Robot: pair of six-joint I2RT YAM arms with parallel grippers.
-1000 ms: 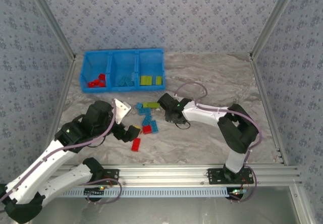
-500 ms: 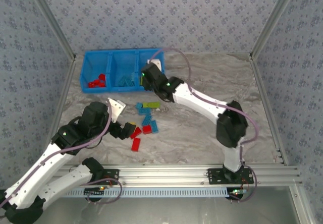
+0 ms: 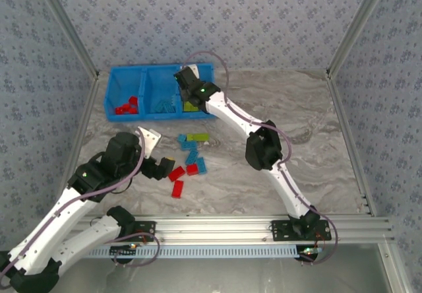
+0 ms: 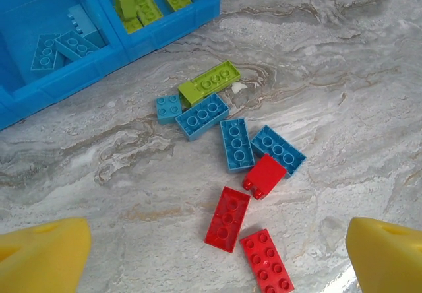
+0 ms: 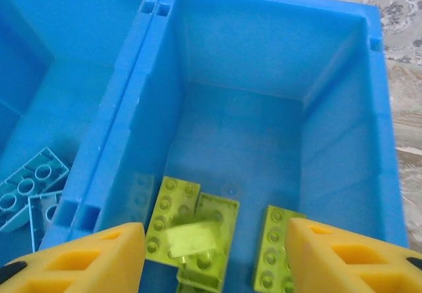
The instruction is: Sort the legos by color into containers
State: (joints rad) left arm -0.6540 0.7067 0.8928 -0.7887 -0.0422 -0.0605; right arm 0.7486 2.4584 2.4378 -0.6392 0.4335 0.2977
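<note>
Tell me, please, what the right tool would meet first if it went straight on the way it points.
Most likely the yellow-green bricks lying in the right-hand bin, straight ahead of the right tool, though depth is unclear.

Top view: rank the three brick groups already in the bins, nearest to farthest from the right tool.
1. Yellow-green bricks, in the right compartment, directly under the right tool.
2. Light blue bricks, in the middle compartment, next over to the left.
3. Red bricks, in the left compartment, farthest left.
</note>
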